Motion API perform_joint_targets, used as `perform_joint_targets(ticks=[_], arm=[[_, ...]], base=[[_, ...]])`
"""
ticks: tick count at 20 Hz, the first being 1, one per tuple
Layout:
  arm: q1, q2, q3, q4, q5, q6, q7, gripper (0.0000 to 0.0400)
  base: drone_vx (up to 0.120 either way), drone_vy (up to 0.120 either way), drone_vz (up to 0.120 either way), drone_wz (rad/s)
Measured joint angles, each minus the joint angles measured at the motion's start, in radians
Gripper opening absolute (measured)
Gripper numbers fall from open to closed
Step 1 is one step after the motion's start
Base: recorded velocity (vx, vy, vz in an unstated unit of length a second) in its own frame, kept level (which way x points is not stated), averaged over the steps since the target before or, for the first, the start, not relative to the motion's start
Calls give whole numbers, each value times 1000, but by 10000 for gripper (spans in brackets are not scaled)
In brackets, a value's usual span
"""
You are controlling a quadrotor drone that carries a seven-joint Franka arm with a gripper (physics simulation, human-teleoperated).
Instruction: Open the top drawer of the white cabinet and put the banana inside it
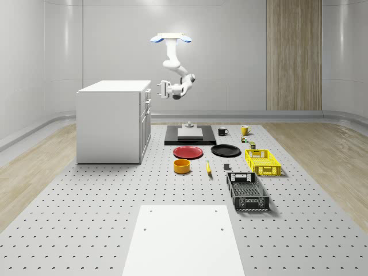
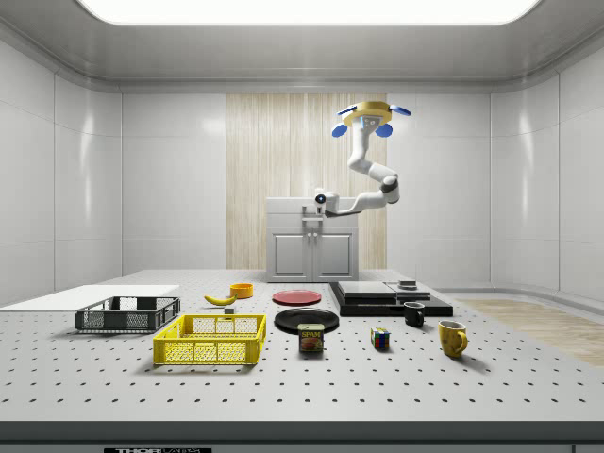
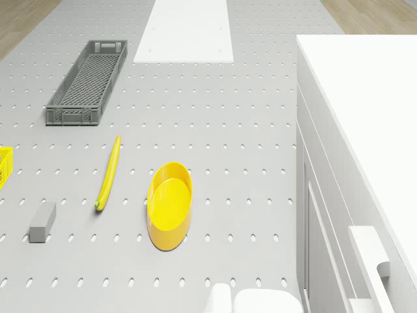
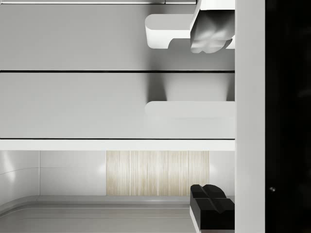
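Note:
The white cabinet (image 1: 112,121) stands at the whole-scene view's left, its drawers closed. My drone (image 1: 170,39) hovers in the air beside the cabinet's drawer side, with the arm bent down toward it. My gripper (image 1: 157,88) is open, level with the top drawer and just short of its handle (image 1: 148,91). In the wrist view the top drawer's handle (image 4: 189,109) lies between the spread fingertips (image 4: 211,31), not touching them. The banana (image 1: 208,168) lies flat on the table beside an orange bowl (image 1: 182,166). In the drone view, the banana (image 3: 109,173) lies well away from the cabinet (image 3: 365,117).
A red plate (image 1: 188,152), a black plate (image 1: 225,150) and a black platform (image 1: 190,135) lie to the right of the cabinet. A yellow crate (image 1: 263,162) and a black crate (image 1: 247,191) sit further right. A white sheet (image 1: 184,241) covers the near table.

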Motion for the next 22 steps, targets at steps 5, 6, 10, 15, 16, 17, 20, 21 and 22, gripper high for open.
perform_joint_targets(ticks=[5,6,10,15,16,17,20,21,22], arm=[[37,51,21,17,51,36,-34,400],[42,59,22,20,58,40,-40,400],[52,84,34,42,77,45,-43,400],[52,102,48,67,89,41,-33,400],[51,105,50,69,91,40,-32,400],[51,107,53,71,94,40,-32,400],[55,120,68,76,114,50,-38,400],[57,125,74,77,122,54,-41,400],[58,130,79,78,129,57,-44,400]], base=[[0,0,0,0],[0,0,0,0],[0,0,0,0],[0,0,0,0],[0,0,0,0],[0,0,0,0],[0,0,0,0],[0,0,0,0],[0,0,0,0]])
